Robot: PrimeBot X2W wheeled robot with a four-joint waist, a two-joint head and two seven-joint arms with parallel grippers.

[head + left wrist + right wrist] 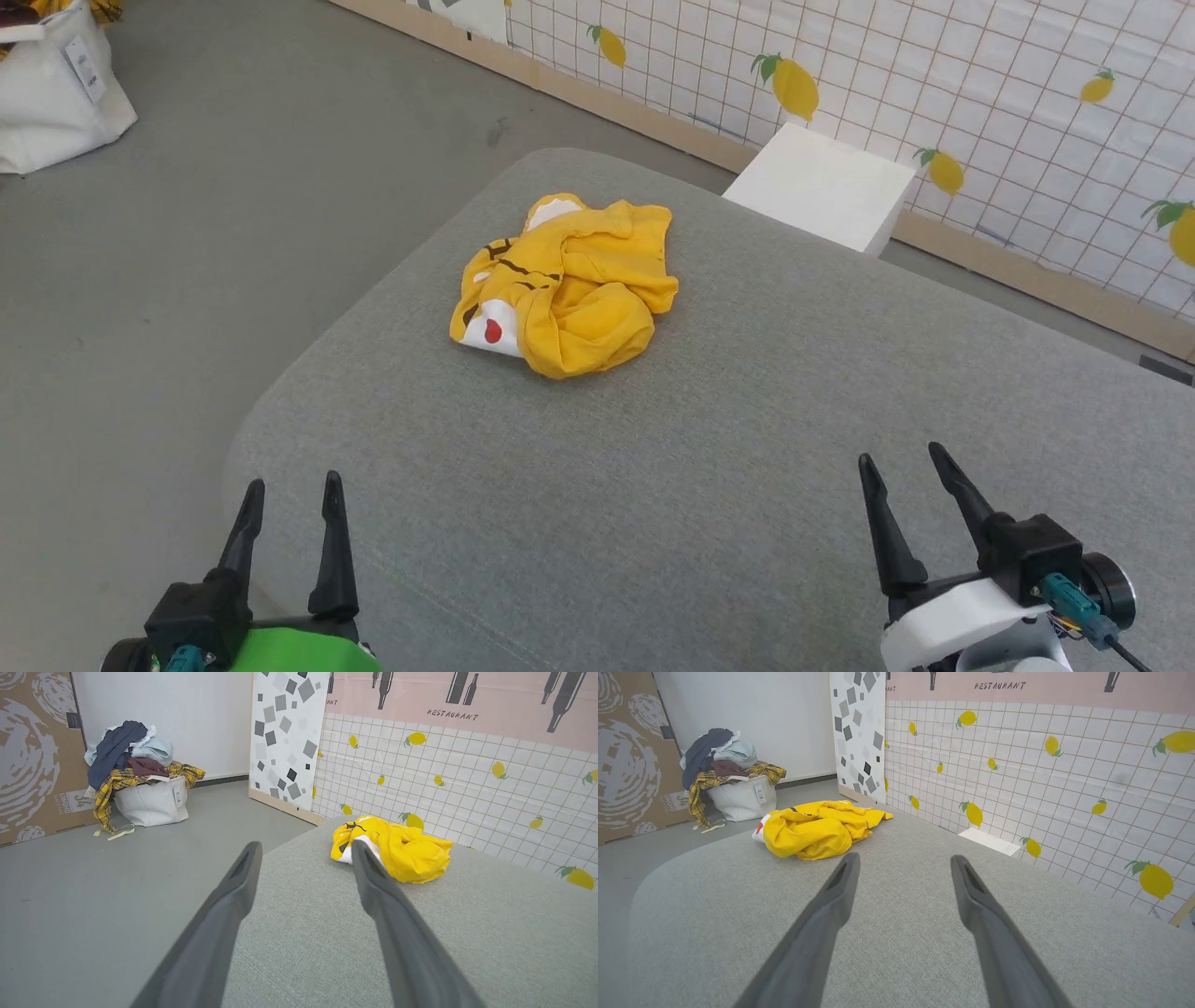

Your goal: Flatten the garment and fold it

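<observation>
The garment (pixel 566 285), a bright yellow T-shirt with black stripes, white patches and a red dot, lies crumpled in a heap on the far left part of a grey padded surface (pixel 747 448). It shows again in the left wrist view (pixel 397 849) and the right wrist view (pixel 817 828). My left gripper (pixel 292 495) stands open at the near left edge, well short of the heap. Open too, my right gripper (pixel 901 464) hovers at the near right. Nothing is between either pair of fingers.
A white box (pixel 822 187) stands on the floor just beyond the surface's far edge, against a tiled wall panel with lemon prints (pixel 980 84). A white bag heaped with clothes (pixel 145 784) sits on the grey floor to the left, beside a cardboard sheet (pixel 32 756).
</observation>
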